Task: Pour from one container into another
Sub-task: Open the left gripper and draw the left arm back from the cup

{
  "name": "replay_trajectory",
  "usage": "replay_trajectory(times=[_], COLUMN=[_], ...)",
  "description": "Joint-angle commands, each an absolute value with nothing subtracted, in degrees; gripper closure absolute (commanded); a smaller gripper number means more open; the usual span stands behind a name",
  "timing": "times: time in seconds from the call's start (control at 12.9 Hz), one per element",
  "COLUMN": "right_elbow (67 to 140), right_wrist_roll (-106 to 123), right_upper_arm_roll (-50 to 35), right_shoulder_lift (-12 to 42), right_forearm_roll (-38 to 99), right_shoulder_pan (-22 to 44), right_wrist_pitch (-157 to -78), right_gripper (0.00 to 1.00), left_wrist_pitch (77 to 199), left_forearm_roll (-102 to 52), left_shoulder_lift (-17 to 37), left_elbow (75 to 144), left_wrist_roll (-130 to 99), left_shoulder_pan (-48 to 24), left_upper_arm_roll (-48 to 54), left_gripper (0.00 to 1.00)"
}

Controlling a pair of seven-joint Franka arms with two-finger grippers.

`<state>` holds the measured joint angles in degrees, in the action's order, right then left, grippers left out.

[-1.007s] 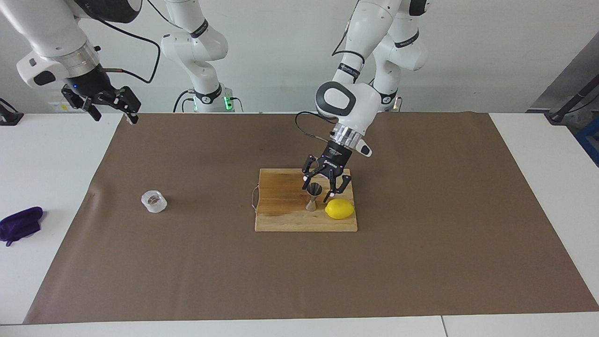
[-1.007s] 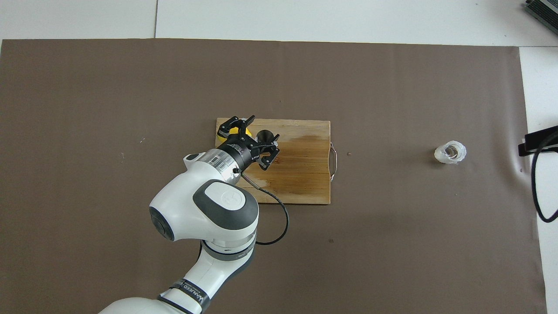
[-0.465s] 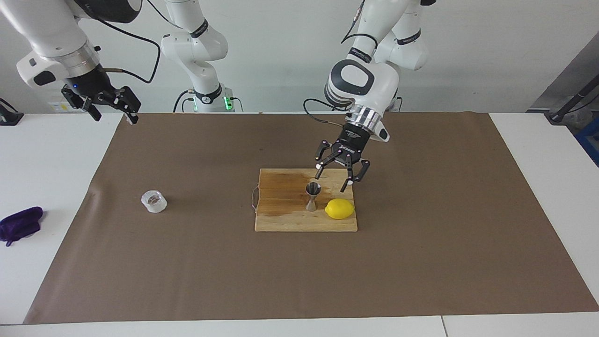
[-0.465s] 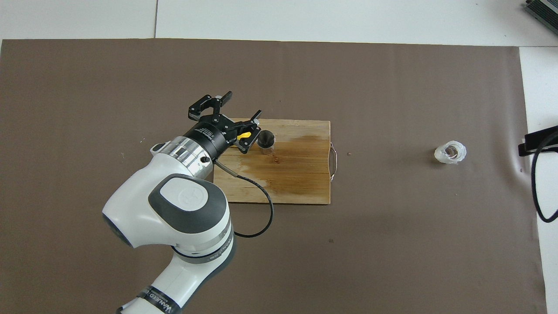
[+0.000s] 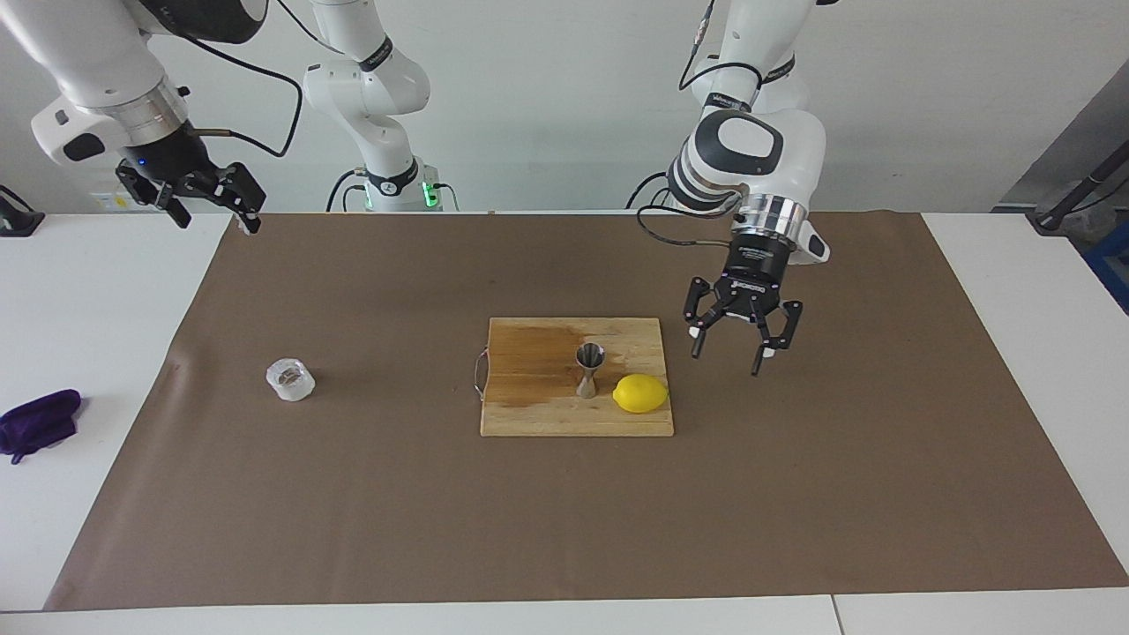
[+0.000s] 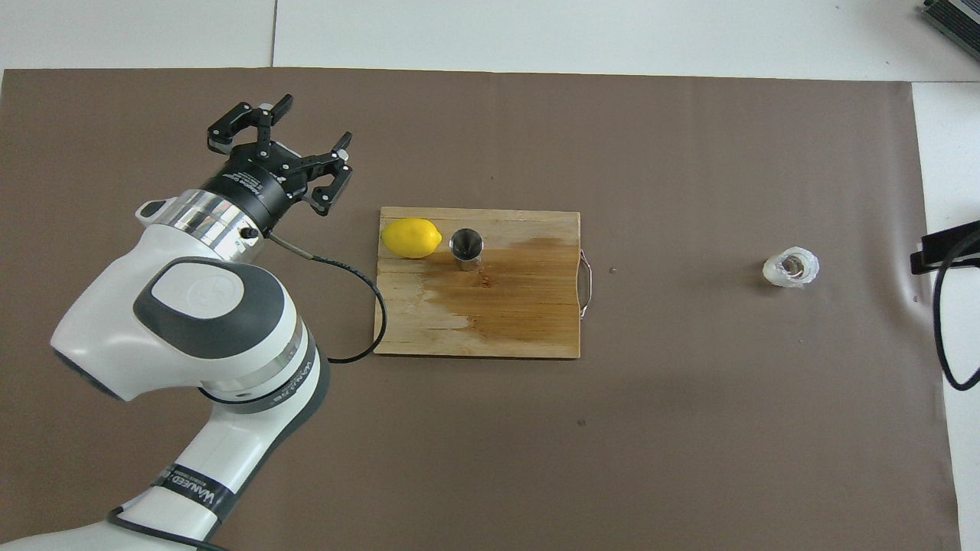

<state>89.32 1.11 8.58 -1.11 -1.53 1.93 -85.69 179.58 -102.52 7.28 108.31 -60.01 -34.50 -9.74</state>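
The small clear faceted glass cup [image 5: 290, 379] stands on the brown mat toward the right arm's end; it also shows in the overhead view [image 6: 791, 268]. The steel hourglass jigger [image 5: 590, 370] stands upright on the wooden board [image 5: 529, 410], seen from above as a dark round mouth [image 6: 466, 246]. My left gripper [image 5: 728, 360] is open and empty, raised over the mat beside the board on the left arm's end; the overhead view shows it too [image 6: 316, 119]. My right gripper [image 5: 207, 201] waits open and raised at the mat's corner, apart from the cup.
A yellow lemon [image 5: 640, 393] lies on the board beside the jigger, also in the overhead view [image 6: 412, 238]. The board [image 6: 521, 329] has a dark wet stain and a wire handle. A purple cloth [image 5: 40, 423] lies on the white table by the right arm's end.
My left gripper has lifted off from around the jigger and swung away toward the left arm's end, open and empty. The jigger stays on the board. The right arm has not moved.
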Motion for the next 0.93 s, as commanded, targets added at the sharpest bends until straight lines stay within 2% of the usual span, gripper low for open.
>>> replay_trajectory(times=[0.0,0.39,0.85], right_elbow=[90.44,90.44,90.44], right_wrist_roll=[0.70,0.70,0.70], right_upper_arm_roll=[8.35,8.35,8.35], right_shoulder_lift=[-2.29,-2.29,-2.29], right_forearm_roll=[-1.58,-1.58,-1.58], right_shoulder_pan=[1.85,1.85,1.85], right_wrist_pitch=[-85.87,-85.96,-85.87], right_gripper=[0.00,0.00,0.00], left_wrist_pitch=[179.30,182.53,185.36], left_forearm_roll=[-101.17,-100.28,-100.28], left_shoulder_lift=[7.29,7.29,7.21], left_elbow=[108.19,110.12,112.76], left_wrist_roll=[-48.65,-20.80,2.07], left_shoulder_pan=[-28.93,-23.91,-23.29], left_upper_arm_roll=[-9.14,-9.14,-9.14], left_gripper=[0.21,0.21,0.21])
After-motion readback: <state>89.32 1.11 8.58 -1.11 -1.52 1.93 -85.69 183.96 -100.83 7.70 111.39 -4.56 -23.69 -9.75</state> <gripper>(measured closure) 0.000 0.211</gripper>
